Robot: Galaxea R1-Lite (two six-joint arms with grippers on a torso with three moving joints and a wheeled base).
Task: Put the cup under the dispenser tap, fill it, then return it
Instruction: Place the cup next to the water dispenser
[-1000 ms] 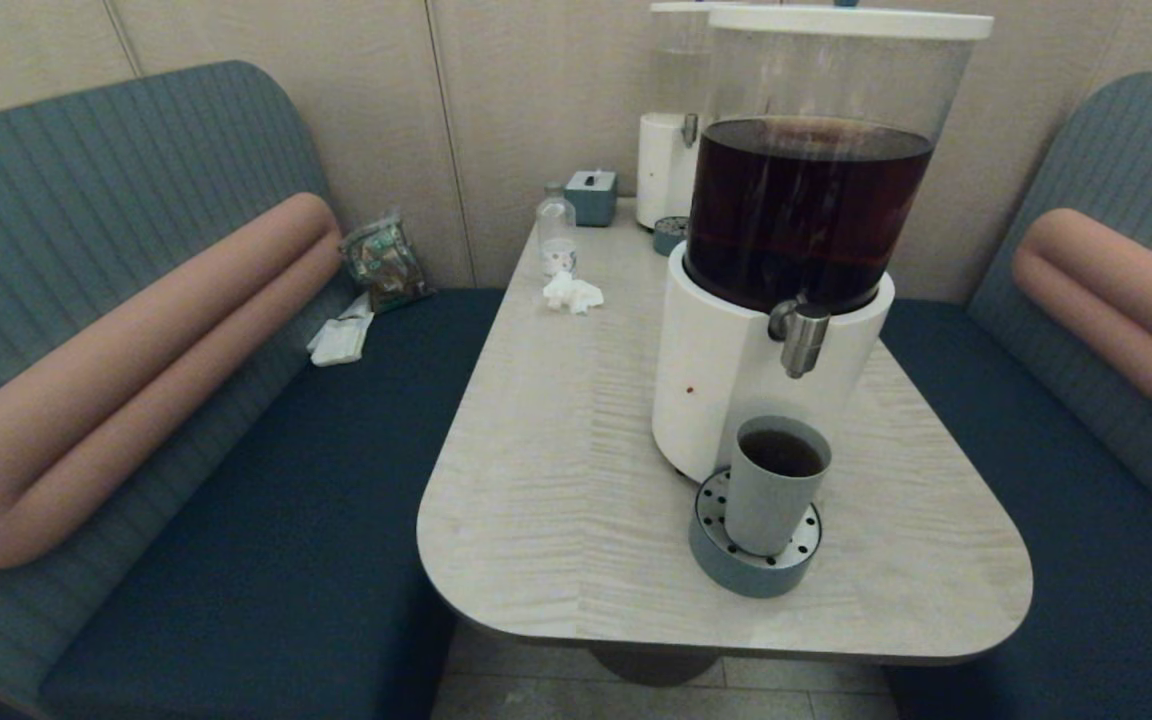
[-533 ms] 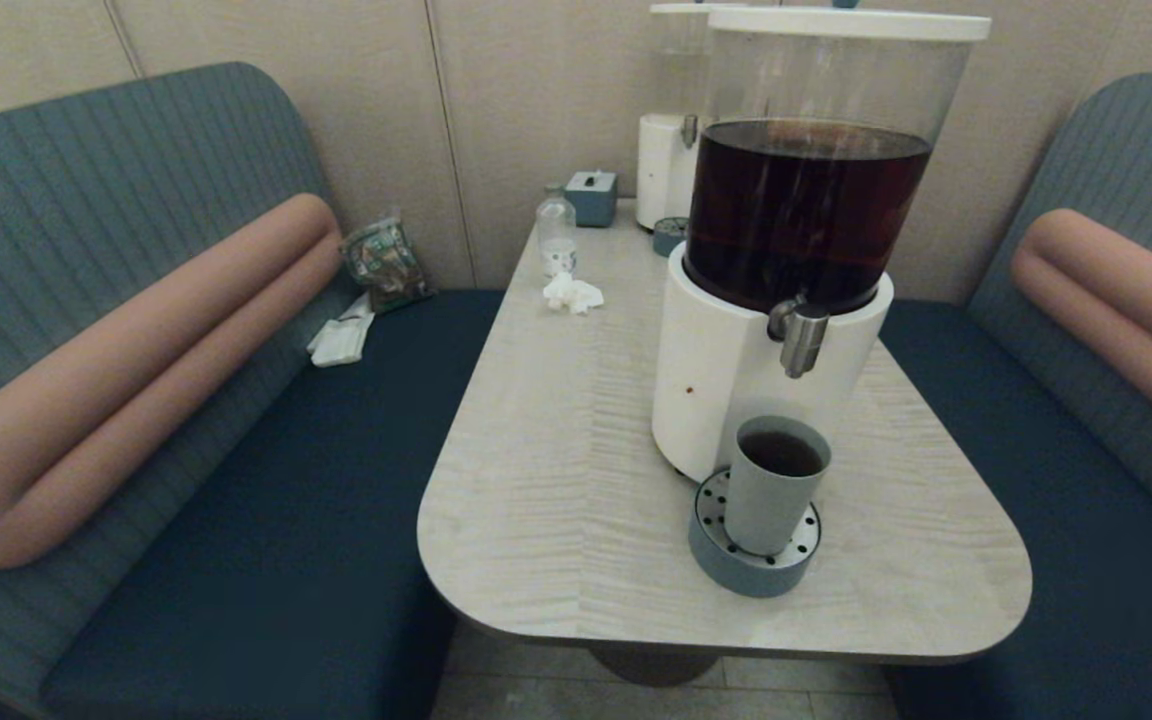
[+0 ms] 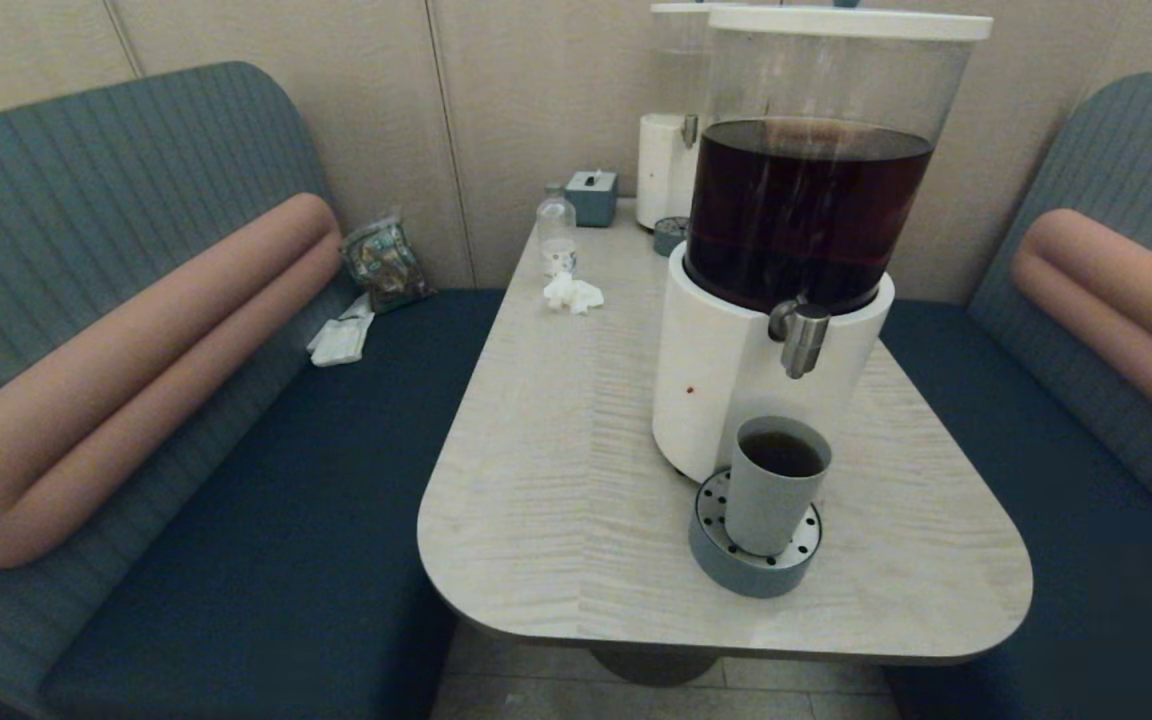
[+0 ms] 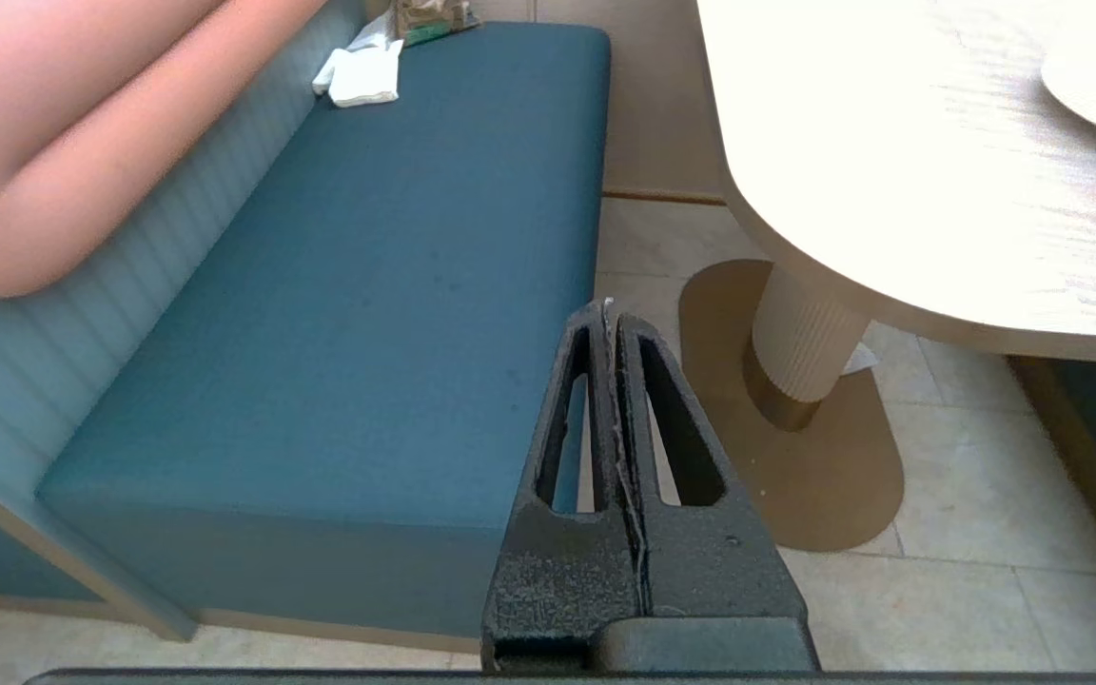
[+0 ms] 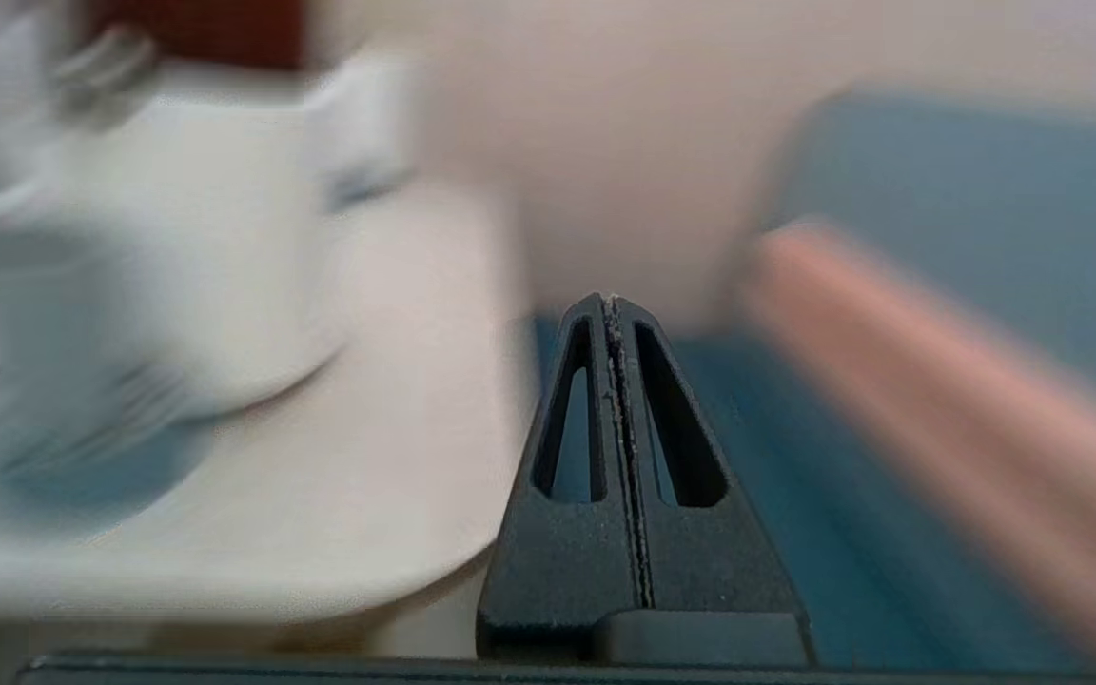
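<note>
The grey-blue cup [image 3: 772, 486] stands upright on the round drip tray [image 3: 736, 568], directly below the steel dispenser tap [image 3: 802, 338] of the big white-based dispenser [image 3: 726, 380]. Dark liquid fills part of the cup. Neither arm shows in the head view. My left gripper [image 4: 610, 306] is shut and empty, held out nearly level in front of the gap between the left bench and the table. My right gripper [image 5: 613, 301] is shut and empty, at the table's right edge, with the dispenser base [image 5: 196, 238] and the drip tray [image 5: 82, 466] off to one side of it.
A slimmer white dispenser [image 3: 664, 165], a small bottle [image 3: 556, 232], a tissue box [image 3: 592, 195] and a crumpled tissue [image 3: 572, 293] sit at the far end of the table [image 3: 556, 480]. Benches flank both sides. The table pedestal [image 4: 800, 342] stands near my left gripper.
</note>
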